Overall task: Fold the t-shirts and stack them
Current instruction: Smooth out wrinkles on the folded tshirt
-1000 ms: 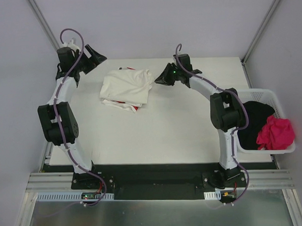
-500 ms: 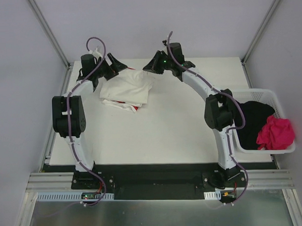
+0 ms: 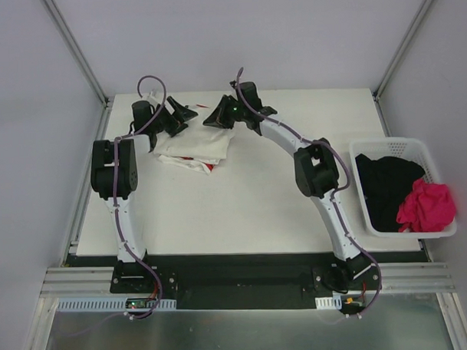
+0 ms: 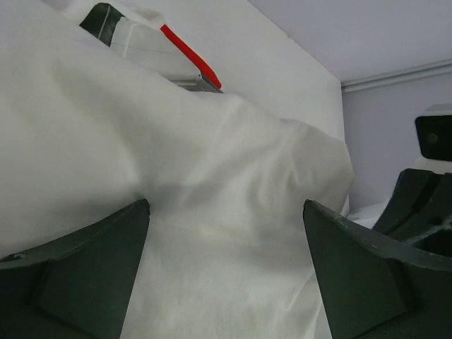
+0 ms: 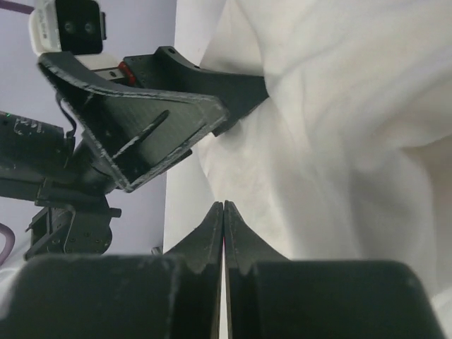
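The desk [image 3: 257, 205] carries a folded pile close to its far edge, toward the far left corner. A basket [image 3: 408, 234] sits just off the right edge, with black cloth [image 3: 387, 185] and pink cloth [image 3: 428, 205] in it.

The cream shirt [image 3: 195, 138] lies on top of the pile. A second shirt [image 3: 206, 167] with red marks peeks out under its near side.

The left gripper [image 3: 179, 115] is at the pile's far left part. Its jaws stand wide open and hold nothing, and the cream shirt fills the gap between the two fingers [image 4: 78, 268].

The right gripper [image 3: 218, 116] is at the pile's far right part, facing the left one. Its jaws are pressed together, tips [image 5: 223, 212] at the cream shirt's edge. I cannot tell whether any cloth is nipped between them.
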Controlling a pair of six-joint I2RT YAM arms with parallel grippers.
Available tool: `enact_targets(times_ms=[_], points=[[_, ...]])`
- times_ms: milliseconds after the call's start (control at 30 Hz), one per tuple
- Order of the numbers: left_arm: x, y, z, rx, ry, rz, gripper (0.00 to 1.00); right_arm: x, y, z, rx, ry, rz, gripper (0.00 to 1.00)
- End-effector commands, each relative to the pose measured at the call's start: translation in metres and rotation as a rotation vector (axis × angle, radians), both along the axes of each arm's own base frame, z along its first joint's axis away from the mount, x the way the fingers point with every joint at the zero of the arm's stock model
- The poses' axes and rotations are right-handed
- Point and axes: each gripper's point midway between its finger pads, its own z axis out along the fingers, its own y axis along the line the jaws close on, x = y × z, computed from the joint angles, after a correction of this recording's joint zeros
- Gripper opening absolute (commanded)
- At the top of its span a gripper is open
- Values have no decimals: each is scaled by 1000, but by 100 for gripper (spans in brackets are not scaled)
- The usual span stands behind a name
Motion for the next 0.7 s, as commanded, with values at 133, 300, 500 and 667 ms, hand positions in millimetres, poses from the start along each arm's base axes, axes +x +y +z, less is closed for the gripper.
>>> enact_targets(times_ms=[133, 300, 500, 667], points=[[-7, 16, -23, -25, 1, 34, 89, 3, -2, -38, 79, 100, -12, 1], [-16, 16, -20, -38, 2, 39, 89, 6, -29, -51, 100, 129, -69, 1], [-24, 13, -18, -45, 6, 30, 89, 2, -59, -76, 91, 173, -119, 1], [-21, 13, 1, -44, -22, 17, 89, 1, -67, -80, 95, 184, -121, 1]])
